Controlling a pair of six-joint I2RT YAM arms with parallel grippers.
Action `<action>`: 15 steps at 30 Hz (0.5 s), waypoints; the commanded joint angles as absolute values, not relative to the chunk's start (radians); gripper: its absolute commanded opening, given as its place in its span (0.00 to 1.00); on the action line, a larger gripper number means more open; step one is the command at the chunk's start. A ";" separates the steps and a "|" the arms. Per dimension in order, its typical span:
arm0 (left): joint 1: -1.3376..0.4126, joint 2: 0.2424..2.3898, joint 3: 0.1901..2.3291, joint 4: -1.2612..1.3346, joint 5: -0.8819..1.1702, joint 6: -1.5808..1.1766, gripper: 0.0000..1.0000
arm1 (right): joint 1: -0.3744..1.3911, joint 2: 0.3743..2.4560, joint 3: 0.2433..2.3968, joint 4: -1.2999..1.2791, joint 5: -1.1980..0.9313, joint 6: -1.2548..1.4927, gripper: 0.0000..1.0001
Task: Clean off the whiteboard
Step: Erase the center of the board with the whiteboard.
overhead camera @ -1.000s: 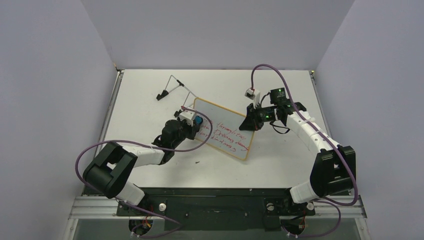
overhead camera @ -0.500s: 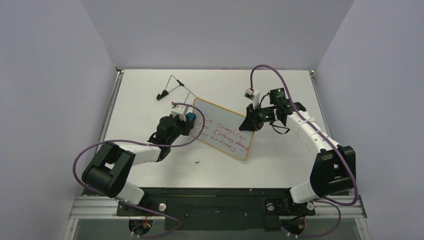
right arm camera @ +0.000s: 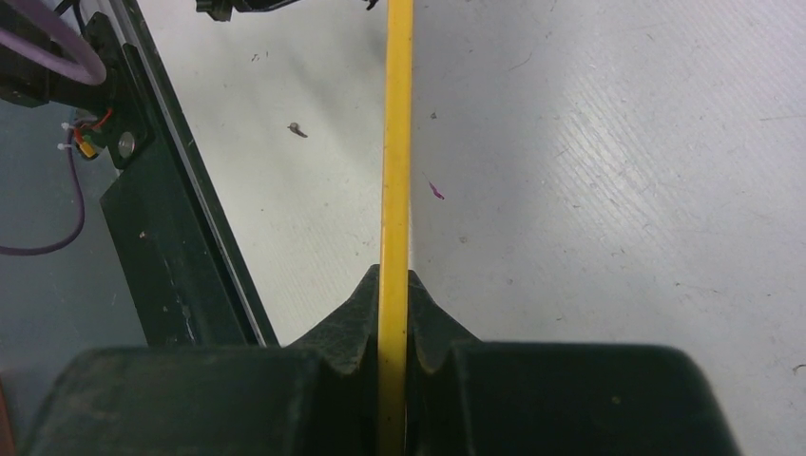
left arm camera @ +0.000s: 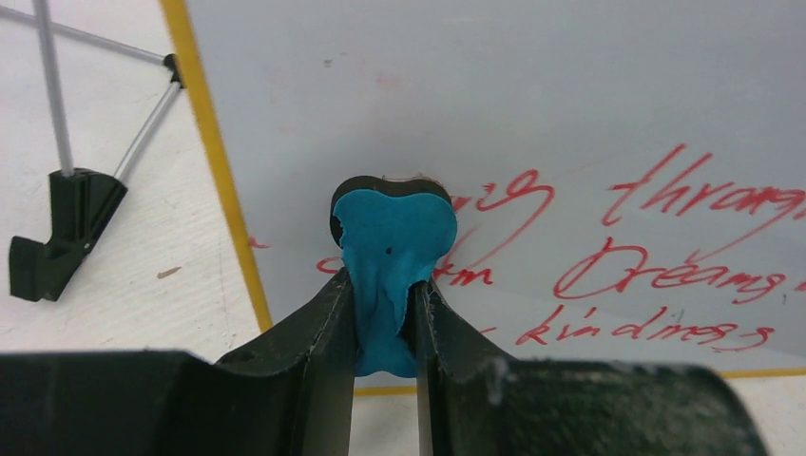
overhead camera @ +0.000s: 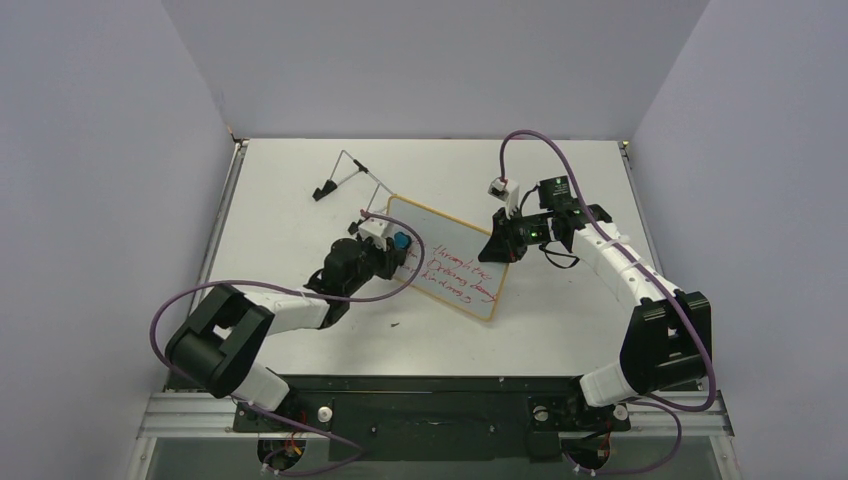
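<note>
The whiteboard (overhead camera: 450, 260) lies in the middle of the table, with red handwriting on it and a thin orange rim. In the left wrist view the whiteboard (left arm camera: 532, 114) fills the background, its upper part blank. My left gripper (overhead camera: 398, 250) is shut on a blue eraser (left arm camera: 394, 256), which presses on the board's left part by the writing. The eraser shows as a blue spot in the top view (overhead camera: 401, 241). My right gripper (overhead camera: 497, 247) is shut on the board's right edge. The right wrist view shows that rim (right arm camera: 395, 142) edge-on between the fingers.
A thin wire stand with black feet (overhead camera: 345, 175) lies behind the board at the left. It also shows in the left wrist view (left arm camera: 67, 218). The table's near black rail (right arm camera: 162, 218) shows in the right wrist view.
My left gripper with the eraser slid left off the writing, then back right onto the board's left part. Some left-hand writing looks fainter. The right gripper and board have held still.
</note>
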State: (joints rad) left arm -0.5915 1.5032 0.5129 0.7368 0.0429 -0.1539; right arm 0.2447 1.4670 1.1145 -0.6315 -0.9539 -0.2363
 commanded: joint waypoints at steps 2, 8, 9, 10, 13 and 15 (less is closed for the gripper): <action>-0.522 1.508 0.528 0.716 -0.008 -0.238 0.00 | 0.267 1.451 1.109 -0.662 -0.941 -0.274 0.00; -0.577 1.540 0.560 0.677 0.096 -0.203 0.00 | 0.270 1.448 1.113 -0.670 -0.939 -0.285 0.00; -0.589 1.541 0.561 0.672 0.102 -0.189 0.00 | 0.270 1.447 1.111 -0.672 -0.939 -0.287 0.00; -0.612 1.538 0.561 0.665 0.110 -0.184 0.00 | 0.271 1.446 1.112 -0.674 -0.939 -0.290 0.00; -0.637 1.519 0.547 0.665 0.116 -0.179 0.00 | 0.270 1.447 1.111 -0.676 -0.942 -0.294 0.00; -0.632 1.507 0.538 0.654 0.096 -0.183 0.00 | 0.271 1.451 1.111 -0.678 -0.944 -0.296 0.00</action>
